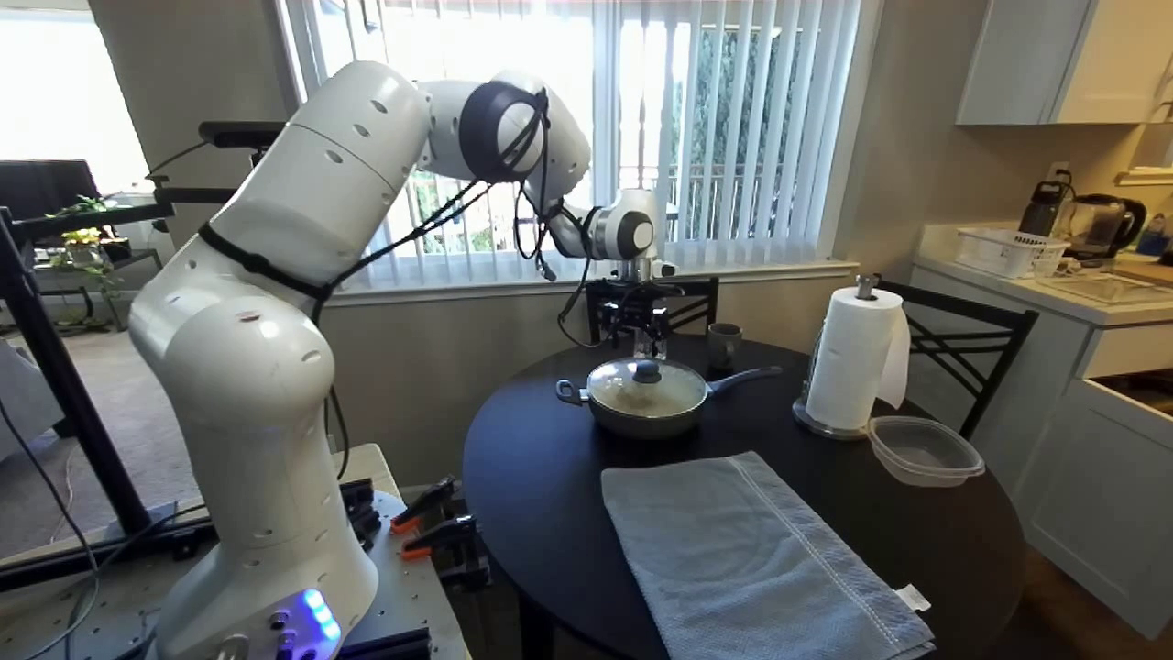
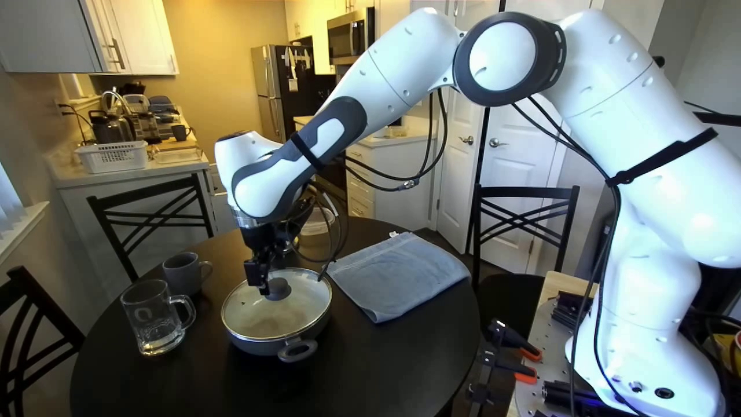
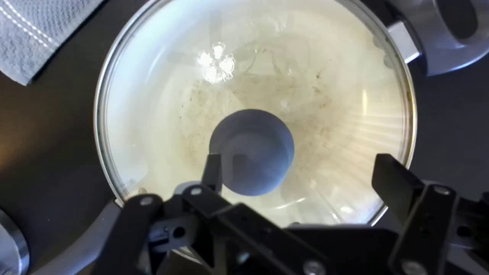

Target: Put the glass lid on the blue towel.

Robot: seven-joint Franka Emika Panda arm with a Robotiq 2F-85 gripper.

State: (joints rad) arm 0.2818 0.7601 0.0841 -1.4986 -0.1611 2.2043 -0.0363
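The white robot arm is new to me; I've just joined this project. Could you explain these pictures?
The machine is a robot arm with a dark tool at its end. Two exterior views look on from outside; the wrist view looks down from the arm's end. On the round table stand a pan covered by the glass lid, a paper towel roll, a clear container, a grey mug and a glass mug; the blue towel lies beside the pan. The tool is open over the lid, holding nothing.
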